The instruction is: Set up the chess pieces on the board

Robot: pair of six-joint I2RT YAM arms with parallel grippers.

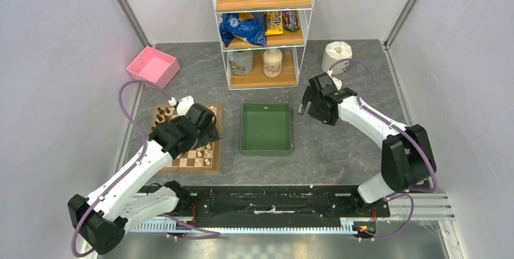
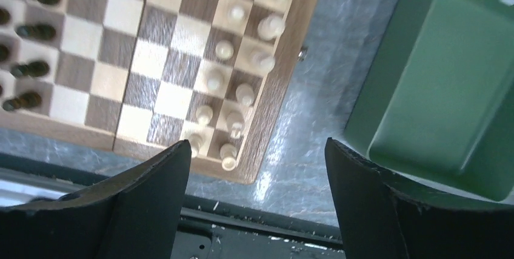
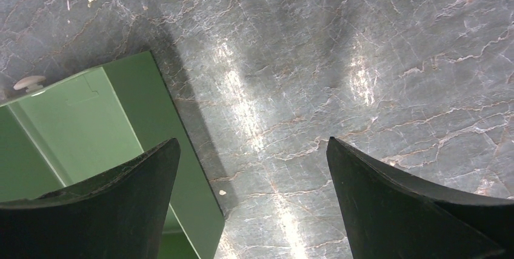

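The board [image 1: 183, 163] lies at the left of the table, partly under my left arm. Dark brown chess pieces [image 1: 162, 113] stand along its left edge and pale cream chess pieces [image 1: 206, 153] along its near right part. In the left wrist view the pale pieces [image 2: 225, 49] fill two rows beside the board's [image 2: 163, 47] edge, and dark ones [image 2: 31, 30] line the far left. My left gripper [image 2: 257, 150] hangs open above the board's corner, holding nothing. My right gripper [image 3: 253, 150] is open over bare table, right of the tray.
A green tray [image 1: 265, 128] sits mid-table between the arms; its wall [image 3: 154, 110] is close to my right fingers. A small pale knob [image 3: 29, 82] shows past its rim. A pink box [image 1: 153, 67], a wire shelf rack [image 1: 263, 22] and a paper roll [image 1: 336, 56] stand at the back.
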